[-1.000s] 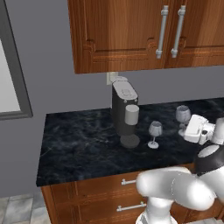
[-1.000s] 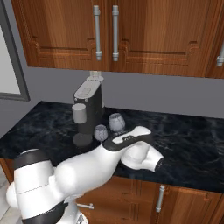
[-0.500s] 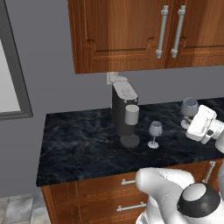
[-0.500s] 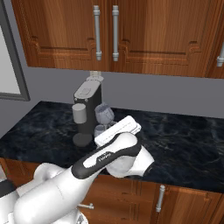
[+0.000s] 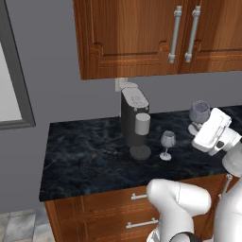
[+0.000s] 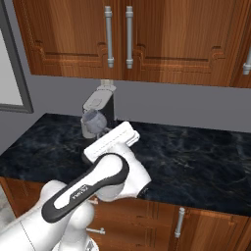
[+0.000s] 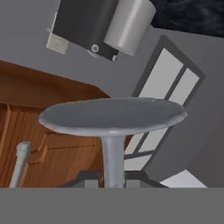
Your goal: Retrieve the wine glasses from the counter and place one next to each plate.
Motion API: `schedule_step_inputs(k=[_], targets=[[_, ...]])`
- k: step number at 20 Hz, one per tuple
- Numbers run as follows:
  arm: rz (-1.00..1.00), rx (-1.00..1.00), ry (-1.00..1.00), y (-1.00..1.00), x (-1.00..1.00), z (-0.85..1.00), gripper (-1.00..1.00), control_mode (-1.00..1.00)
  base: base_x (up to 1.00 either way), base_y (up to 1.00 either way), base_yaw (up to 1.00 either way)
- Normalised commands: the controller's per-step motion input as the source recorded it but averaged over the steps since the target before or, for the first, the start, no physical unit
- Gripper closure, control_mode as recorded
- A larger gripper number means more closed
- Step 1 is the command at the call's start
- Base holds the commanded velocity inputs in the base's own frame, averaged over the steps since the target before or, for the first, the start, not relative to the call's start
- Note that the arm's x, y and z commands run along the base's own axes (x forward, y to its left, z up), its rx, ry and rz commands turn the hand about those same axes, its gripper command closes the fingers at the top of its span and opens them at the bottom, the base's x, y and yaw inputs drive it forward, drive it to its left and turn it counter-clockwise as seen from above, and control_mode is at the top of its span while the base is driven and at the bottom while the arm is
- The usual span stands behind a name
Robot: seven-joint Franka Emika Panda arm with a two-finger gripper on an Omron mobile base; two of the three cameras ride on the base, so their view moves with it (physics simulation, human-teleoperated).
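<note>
One glass [image 5: 199,112] hangs lifted above the worktop [image 5: 94,156], the gripper's [image 7: 113,178] jaws clamped on its stem, while the other glass [image 5: 167,143] stands beside the coffee machine [image 5: 133,120].

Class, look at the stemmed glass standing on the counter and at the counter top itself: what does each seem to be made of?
Stemmed glass: probably clear glass with a grey tint; the dark top shows through its bowl. Counter top: looks like polished black marble, judging by its pale veins, though a rendered look-alike is possible.
</note>
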Motion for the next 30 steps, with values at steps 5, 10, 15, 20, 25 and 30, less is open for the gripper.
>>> schedule_step_inputs(k=[5, 10, 15, 20, 25, 30], targets=[[0.06, 0.01, 0.01, 0.17, -0.31, 0.32, 1.00, -1.00, 0.00, 0.00, 0.00], [0.10, 0.00, 0.00, 0.21, -0.58, 0.23, 1.00, 1.00, -0.16, 0.07, 0.03], [0.00, 0.00, 0.00, 0.00, 0.00, 0.00, 1.00, 1.00, -0.89, 0.55, 0.20], [0.00, 0.00, 0.00, 0.00, 0.00, 0.00, 1.00, 1.00, -0.95, 0.97, 0.19], [0.00, 0.00, 0.00, 0.00, 0.00, 0.00, 1.00, 1.00, -0.55, 1.00, 0.38], [0.00, 0.00, 0.00, 0.00, 0.00, 0.00, 1.00, 1.00, 0.00, 0.15, 0.99]])
